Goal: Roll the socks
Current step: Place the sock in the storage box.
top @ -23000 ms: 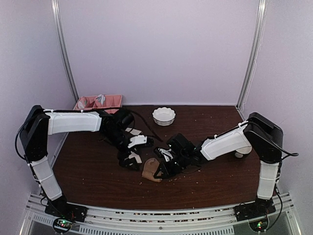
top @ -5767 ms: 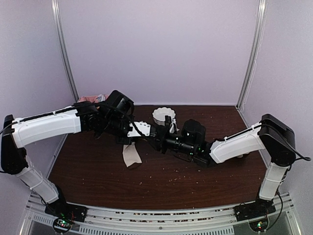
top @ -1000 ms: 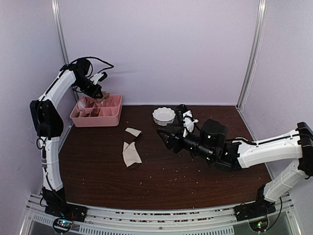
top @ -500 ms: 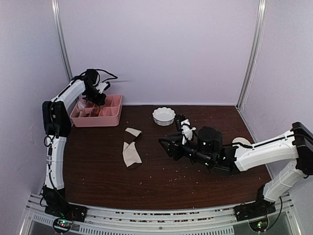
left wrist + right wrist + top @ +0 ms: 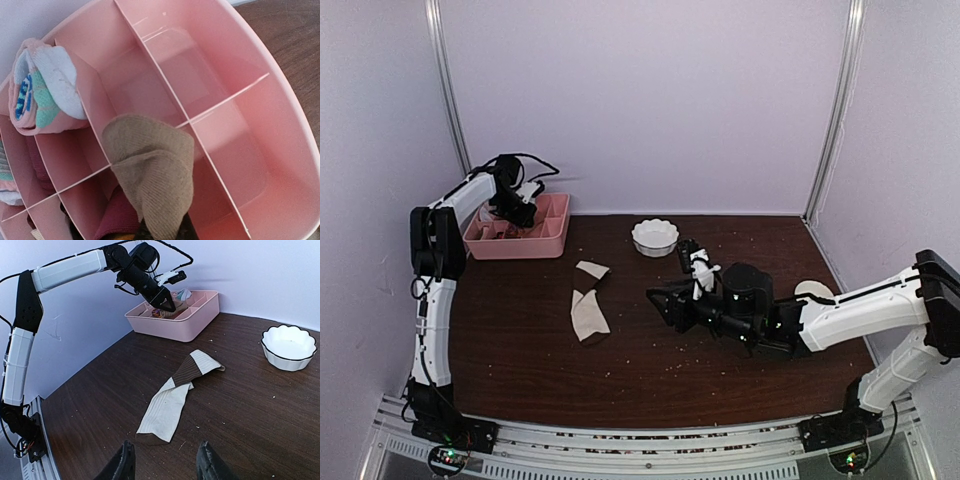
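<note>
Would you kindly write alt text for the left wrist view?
A tan sock, pinched from below by the left gripper, hangs above a pink divided tray. Rolled pastel socks fill a compartment at the left.

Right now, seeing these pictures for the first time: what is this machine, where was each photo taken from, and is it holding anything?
These are two robot arms bolted to a table, each ending in a two-finger gripper. The wide picture comes from a camera above and behind them; the other two come from cameras on the wrists. The left gripper hangs over a pink divided tray and pinches a tan sock. The right gripper is open and empty, pointing toward a cream sock with brown patches lying on the wood. A white bowl stands farther back.
</note>
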You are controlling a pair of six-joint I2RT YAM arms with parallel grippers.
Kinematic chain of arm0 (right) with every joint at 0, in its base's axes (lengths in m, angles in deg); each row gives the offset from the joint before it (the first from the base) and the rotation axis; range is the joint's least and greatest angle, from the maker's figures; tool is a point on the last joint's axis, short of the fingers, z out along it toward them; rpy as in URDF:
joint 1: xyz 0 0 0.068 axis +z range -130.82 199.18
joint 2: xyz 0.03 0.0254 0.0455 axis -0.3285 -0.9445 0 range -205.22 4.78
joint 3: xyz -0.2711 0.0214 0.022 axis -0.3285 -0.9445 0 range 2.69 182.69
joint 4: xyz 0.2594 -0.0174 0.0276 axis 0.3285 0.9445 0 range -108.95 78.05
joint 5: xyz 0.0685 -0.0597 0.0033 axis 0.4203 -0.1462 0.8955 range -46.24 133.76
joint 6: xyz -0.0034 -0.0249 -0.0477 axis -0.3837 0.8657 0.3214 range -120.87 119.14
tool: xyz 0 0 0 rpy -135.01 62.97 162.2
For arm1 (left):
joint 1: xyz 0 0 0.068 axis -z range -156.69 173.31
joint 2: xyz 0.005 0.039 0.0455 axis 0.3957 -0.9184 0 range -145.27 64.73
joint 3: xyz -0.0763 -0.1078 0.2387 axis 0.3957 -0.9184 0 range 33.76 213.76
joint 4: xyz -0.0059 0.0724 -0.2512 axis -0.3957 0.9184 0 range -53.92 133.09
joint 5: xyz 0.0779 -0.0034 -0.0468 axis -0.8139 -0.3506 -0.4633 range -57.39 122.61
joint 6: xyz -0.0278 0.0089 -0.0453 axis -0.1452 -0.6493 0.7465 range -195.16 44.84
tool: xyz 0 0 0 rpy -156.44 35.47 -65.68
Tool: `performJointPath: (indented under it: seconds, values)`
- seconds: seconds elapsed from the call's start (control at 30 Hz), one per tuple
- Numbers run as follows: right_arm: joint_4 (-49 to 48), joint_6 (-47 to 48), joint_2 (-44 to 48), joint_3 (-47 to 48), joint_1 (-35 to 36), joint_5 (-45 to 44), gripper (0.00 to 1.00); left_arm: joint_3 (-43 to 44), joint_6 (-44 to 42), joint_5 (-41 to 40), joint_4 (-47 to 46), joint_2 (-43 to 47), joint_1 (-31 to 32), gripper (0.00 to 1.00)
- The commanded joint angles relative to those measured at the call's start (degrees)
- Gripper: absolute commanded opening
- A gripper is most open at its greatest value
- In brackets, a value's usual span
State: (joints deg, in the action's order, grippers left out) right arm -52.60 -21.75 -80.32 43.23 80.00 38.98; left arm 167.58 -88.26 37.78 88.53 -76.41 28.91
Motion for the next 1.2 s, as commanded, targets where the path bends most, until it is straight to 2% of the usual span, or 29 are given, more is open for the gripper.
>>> performJointPath:
  seconds: [0.0,0.23,0.5,0.53,0.6,0.63,0.67,0.9,1.17]
  values:
    - [0.45,-1.82,0.17,-0.62,-0.07,0.89,0.41,-1.32,-1.21,0.64,4.07,-2.50,0.47,0.00]
    - [1.57,-3.05,0.33,-0.05,-0.03,1.93,0.40,1.69,-2.78,-1.45,10.00,-4.66,0.97,0.00]
    - [2.55,-3.71,0.12,0.73,-0.06,3.00,0.40,1.20,-6.30,-3.16,14.17,-3.86,2.39,0.00]
    - [2.47,-3.73,0.01,0.71,0.06,3.22,0.40,1.18,-6.32,-3.41,14.13,-3.74,2.38,0.03]
    - [2.45,-3.79,-0.06,0.84,0.01,3.53,0.40,1.10,-6.09,-3.45,13.80,-3.06,2.30,0.30]
    - [2.56,-3.81,-0.10,0.93,0.07,3.61,0.41,1.05,-5.94,-3.03,13.44,-2.12,2.30,0.39]
    - [2.62,-3.87,-0.06,1.06,0.01,3.64,0.42,0.94,-5.82,-2.29,13.12,-1.20,2.28,0.43]
    - [2.97,-3.99,-0.38,0.94,0.03,3.84,0.45,2.96,-4.92,1.57,12.68,4.64,2.26,0.47]
    - [2.98,-5.06,-1.34,0.93,0.01,3.94,0.47,1.03,-4.88,6.18,13.05,8.90,2.28,0.50]
